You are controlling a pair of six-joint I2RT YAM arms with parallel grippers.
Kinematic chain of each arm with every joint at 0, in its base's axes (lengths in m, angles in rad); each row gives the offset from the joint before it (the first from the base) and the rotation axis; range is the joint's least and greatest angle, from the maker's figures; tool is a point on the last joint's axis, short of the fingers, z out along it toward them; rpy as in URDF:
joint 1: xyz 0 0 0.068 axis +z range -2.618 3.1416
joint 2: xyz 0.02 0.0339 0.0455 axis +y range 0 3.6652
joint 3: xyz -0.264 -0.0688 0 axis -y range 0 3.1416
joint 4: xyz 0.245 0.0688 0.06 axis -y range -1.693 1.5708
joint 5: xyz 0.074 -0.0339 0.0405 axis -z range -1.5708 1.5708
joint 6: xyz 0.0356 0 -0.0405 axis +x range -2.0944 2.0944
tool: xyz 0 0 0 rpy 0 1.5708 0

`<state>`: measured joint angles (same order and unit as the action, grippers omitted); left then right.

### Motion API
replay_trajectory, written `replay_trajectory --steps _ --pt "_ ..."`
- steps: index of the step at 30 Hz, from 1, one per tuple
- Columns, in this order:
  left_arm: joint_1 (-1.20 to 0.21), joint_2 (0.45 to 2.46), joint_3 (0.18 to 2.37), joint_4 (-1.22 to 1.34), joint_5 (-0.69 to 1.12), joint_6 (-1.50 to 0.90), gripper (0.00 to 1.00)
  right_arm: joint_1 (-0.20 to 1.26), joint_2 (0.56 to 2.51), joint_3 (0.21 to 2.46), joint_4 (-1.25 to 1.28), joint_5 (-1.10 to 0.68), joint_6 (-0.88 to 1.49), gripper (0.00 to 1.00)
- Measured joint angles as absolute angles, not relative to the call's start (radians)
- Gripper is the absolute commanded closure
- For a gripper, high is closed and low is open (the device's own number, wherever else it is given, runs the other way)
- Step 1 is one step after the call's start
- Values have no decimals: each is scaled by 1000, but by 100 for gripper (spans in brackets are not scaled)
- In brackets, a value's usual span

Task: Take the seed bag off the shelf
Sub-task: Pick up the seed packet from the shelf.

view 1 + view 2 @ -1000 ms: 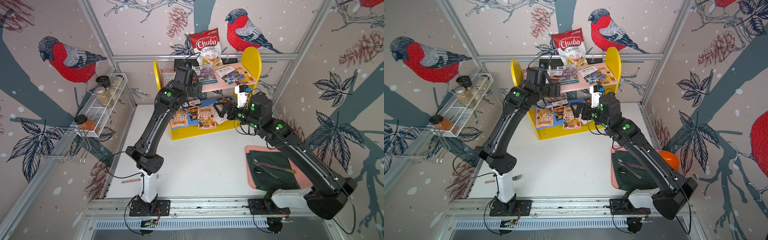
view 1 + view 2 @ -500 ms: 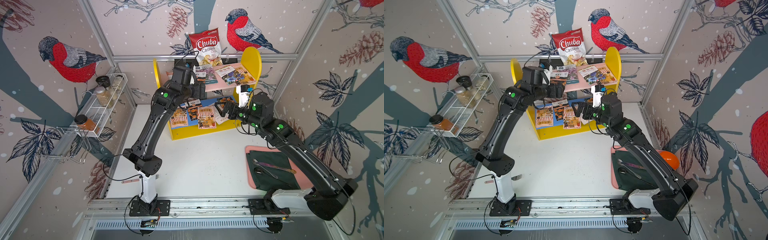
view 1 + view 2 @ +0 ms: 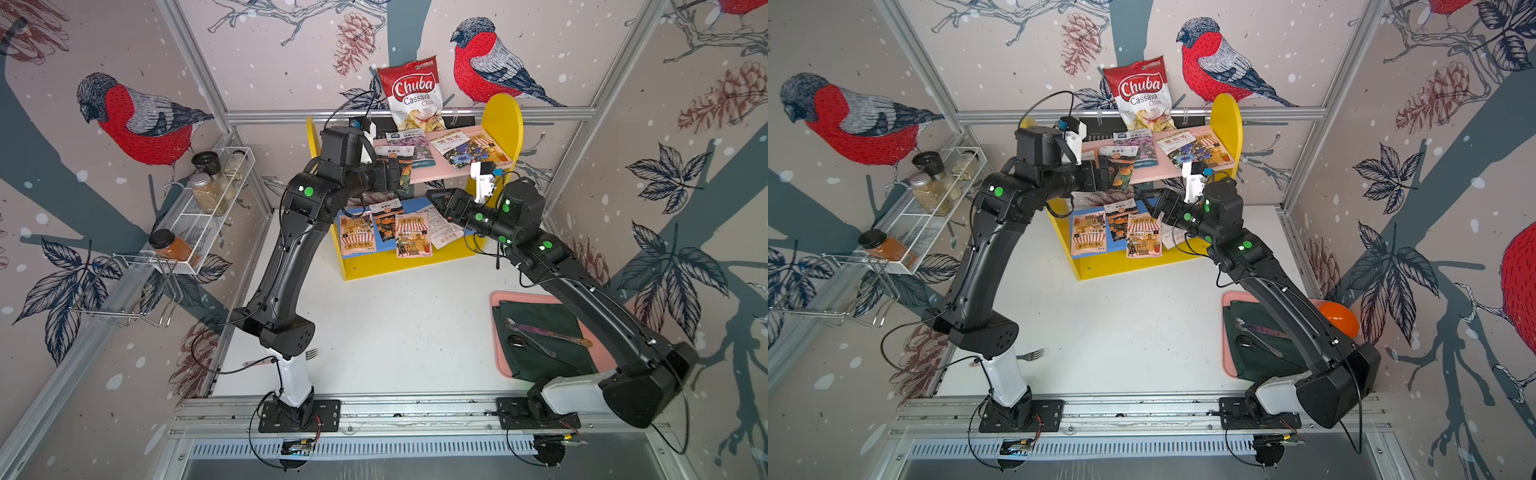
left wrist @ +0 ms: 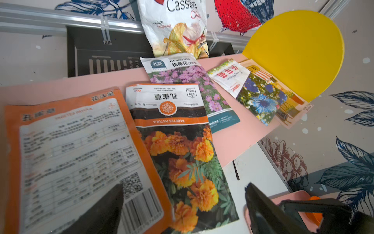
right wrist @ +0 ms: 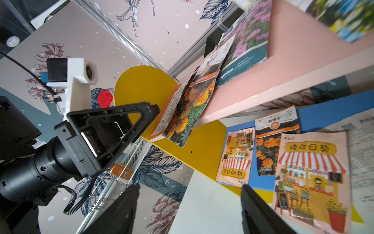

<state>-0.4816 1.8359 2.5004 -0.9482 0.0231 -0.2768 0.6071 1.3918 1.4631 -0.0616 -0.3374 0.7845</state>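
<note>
Left elbow swung outward since a second ago, with the left gripper still at the pink board; the right gripper barely shifted.

Both sets of jaws are spread with nothing pinched. The marigold seed bag lies on the pink board, and its overhanging end sits right between the left jaws. One jaw tip is over an orange-backed bag, can't tell if it's touching. Count: five flat glossy bags ahead of the left gripper, and four more on the blue board just past the right one. One crinkly chips bag stands beyond them. The shelf has two smooth yellow round-topped side panels.
</note>
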Motion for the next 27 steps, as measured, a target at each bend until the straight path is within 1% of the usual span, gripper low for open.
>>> replay_trajectory --steps 2,4,10,15,27 --pt "-474 1818 2494 -931 35 -280 2 620 1414 1475 -50 -340 805 29" --pt "-469 1791 2472 -910 62 -280 2 628 1431 1477 -26 -342 833 33" --pt "-442 1668 2294 -828 115 -280 1 641 1493 1498 33 -344 901 44" --pt "-440 1529 2106 -744 157 -275 1 644 1546 1538 72 -349 949 48" --pt "-440 1301 1832 -622 189 -260 2 634 1630 1608 127 -378 1024 57"
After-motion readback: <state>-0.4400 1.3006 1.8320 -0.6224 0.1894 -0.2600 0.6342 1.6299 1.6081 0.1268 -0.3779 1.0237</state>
